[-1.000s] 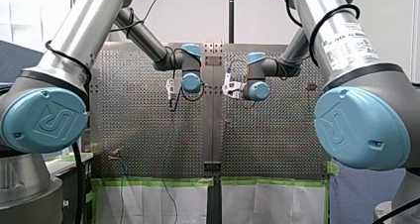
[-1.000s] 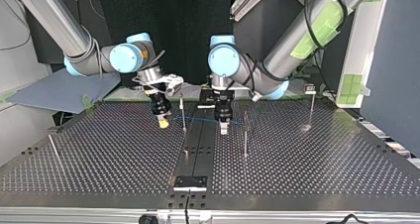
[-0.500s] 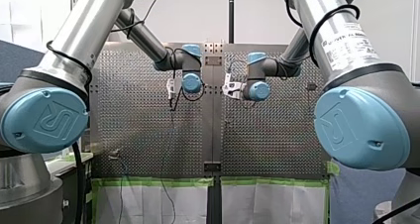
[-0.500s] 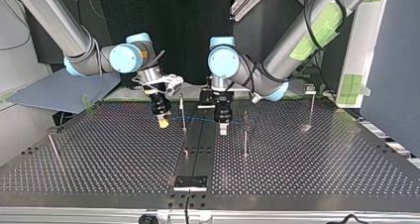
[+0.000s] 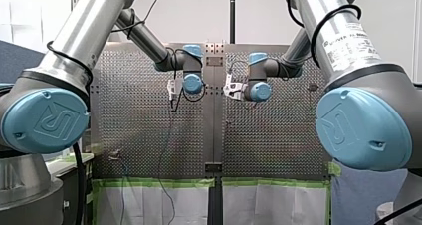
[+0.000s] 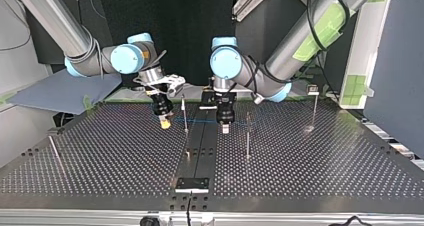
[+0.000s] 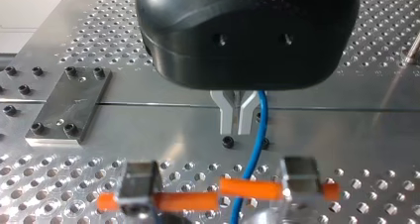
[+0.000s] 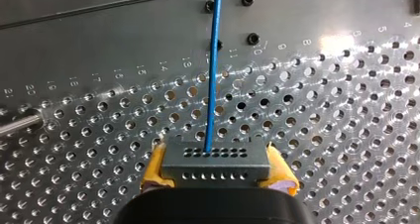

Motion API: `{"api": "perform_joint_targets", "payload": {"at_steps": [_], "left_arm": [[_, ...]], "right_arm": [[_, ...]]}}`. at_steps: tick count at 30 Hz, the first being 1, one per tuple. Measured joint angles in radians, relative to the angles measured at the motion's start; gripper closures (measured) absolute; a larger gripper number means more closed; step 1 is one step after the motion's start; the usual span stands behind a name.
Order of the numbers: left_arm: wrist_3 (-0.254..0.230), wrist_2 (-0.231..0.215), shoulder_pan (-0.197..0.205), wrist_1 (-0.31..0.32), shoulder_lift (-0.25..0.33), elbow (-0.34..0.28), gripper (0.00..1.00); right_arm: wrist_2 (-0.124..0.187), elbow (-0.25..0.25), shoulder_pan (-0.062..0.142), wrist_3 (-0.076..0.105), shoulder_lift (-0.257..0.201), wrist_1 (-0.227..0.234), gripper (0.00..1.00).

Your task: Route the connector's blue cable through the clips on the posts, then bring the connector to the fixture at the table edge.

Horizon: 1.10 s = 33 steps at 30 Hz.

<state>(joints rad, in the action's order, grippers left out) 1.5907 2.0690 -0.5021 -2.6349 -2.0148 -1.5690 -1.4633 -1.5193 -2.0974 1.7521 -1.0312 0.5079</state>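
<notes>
Top view: the fixture plate [image 6: 191, 184] sat at the near table edge. Behind it, mid-table, the right gripper [image 6: 164, 123] gripped the grey connector [image 8: 216, 162] between yellow pads. The blue cable [image 8: 212, 85] led from it past a post [image 6: 185, 113] to the left gripper [image 7: 236, 127], whose metal fingers were closed together with the cable just beside them.

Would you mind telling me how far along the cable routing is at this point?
Done: my right gripper is shut on the connector. In hand: the blue cable stretches from it across to my left gripper, passing a post. Left: I see it seated in no clip, and the fixture at the table edge holds nothing.
</notes>
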Motion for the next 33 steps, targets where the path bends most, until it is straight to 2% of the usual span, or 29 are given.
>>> {"api": "perform_joint_targets", "payload": {"at_steps": [11,22,26,33], "left_arm": [[-0.003,-0.003,-0.011,0.009,-0.001,-0.016,1.00],[-0.005,-0.013,-0.015,0.037,-0.004,-0.053,1.00],[-0.011,-0.020,-0.021,0.036,-0.023,-0.053,1.00],[-0.014,-0.023,-0.037,0.048,-0.077,-0.054,1.00]], "right_arm": [[-0.002,-0.010,0.004,0.000,0.001,-0.035,1.00],[-0.006,-0.030,0.005,-0.003,0.002,-0.045,1.00],[-0.009,-0.040,0.013,-0.005,0.002,-0.047,1.00],[-0.012,-0.058,0.012,-0.018,0.002,-0.052,1.00]]}}
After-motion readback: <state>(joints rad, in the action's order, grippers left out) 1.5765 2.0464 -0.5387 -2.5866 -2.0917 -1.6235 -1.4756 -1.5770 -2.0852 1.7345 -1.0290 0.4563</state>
